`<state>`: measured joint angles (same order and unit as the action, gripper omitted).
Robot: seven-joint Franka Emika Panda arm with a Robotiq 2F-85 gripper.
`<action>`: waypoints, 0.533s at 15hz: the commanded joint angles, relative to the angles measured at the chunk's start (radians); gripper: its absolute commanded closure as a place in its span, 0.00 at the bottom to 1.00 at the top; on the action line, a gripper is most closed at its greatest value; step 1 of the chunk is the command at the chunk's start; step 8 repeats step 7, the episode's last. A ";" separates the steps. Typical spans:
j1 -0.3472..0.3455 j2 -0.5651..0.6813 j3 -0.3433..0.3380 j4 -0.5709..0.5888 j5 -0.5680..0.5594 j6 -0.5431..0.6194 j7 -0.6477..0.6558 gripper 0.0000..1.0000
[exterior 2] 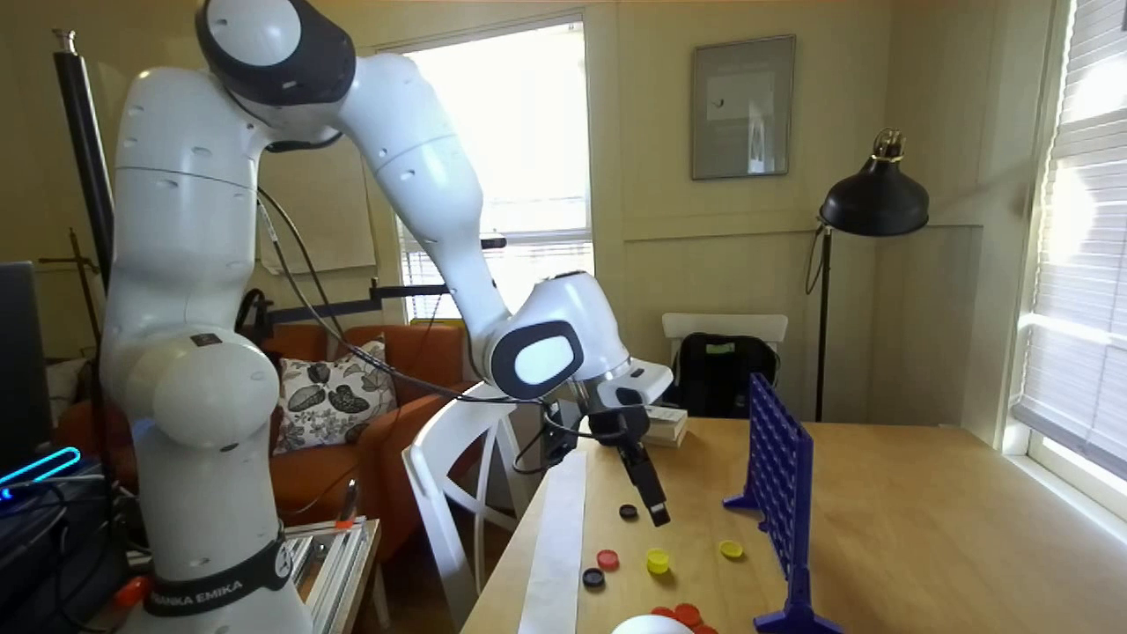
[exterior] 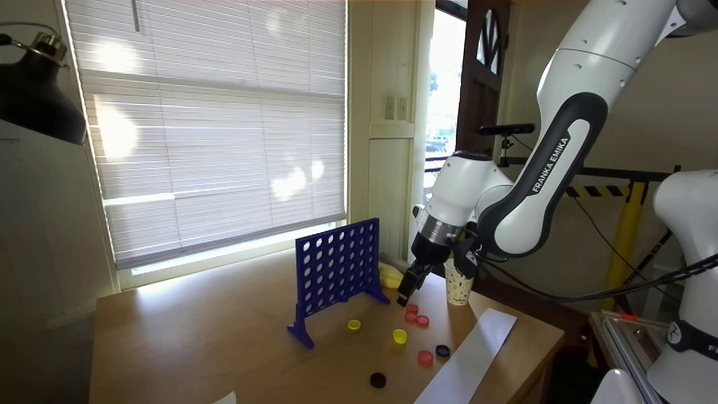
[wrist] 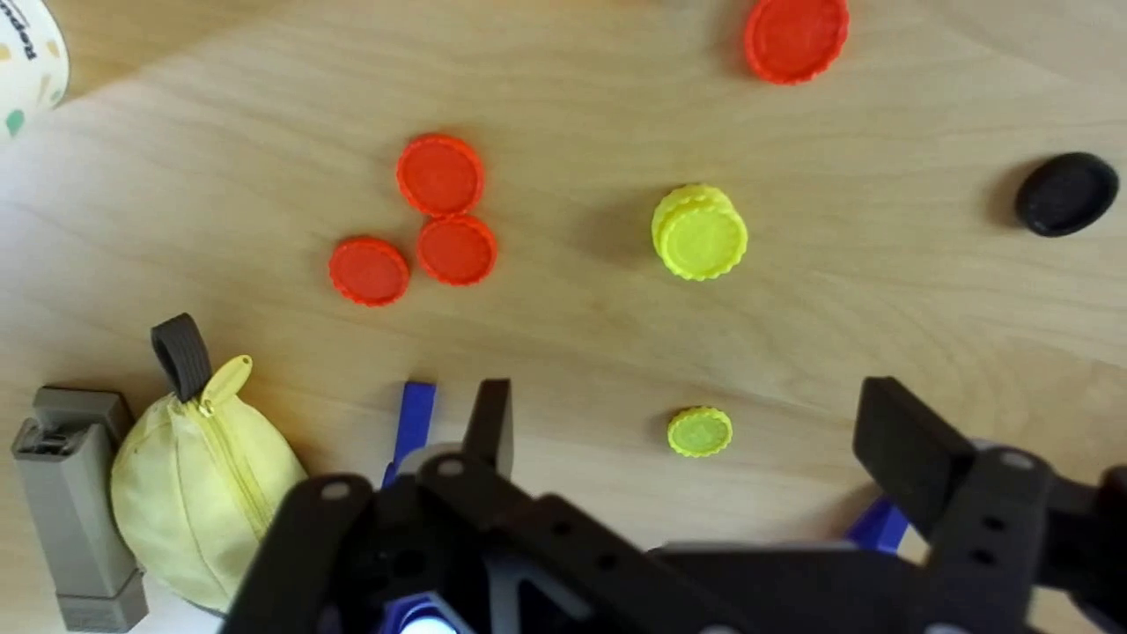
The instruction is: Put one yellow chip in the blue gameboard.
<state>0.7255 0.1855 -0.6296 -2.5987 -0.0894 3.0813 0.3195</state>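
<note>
Nearest, as an exterior view looks, a white strip [exterior: 471, 359] lies along the right of the table [exterior: 196, 336], cut off at the lower edge. Left of it lies a black chip [exterior: 378, 380]; farther, a red chip [exterior: 425, 358] and another black chip [exterior: 443, 350] sit just beside each other. Next comes a yellow stack [exterior: 399, 336], its count hard to make out, and left of it a lone yellow chip [exterior: 354, 325], near the upright blue gameboard [exterior: 336, 266]. In the wrist view only bits of the board show past the gripper [wrist: 685, 431], whose fingers [wrist: 907, 449] are spread wide apart, gripping nothing, above the table. Farther lie three red chips [exterior: 412, 317], partly covered in an exterior view by a white rounded thing [exterior 2: 651, 625], cut off and impossible to name. To their right, the arm [exterior: 549, 168] partly hides a patterned cup [exterior: 458, 289]; a yellow pouch [exterior: 390, 276] shows only in part past the board's far end.
</note>
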 commanded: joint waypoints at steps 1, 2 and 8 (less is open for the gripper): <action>0.087 -0.070 -0.075 -0.048 -0.047 -0.016 0.048 0.00; 0.105 -0.080 -0.087 -0.056 -0.049 -0.010 0.050 0.00; 0.116 -0.041 -0.090 -0.036 -0.020 0.006 0.035 0.00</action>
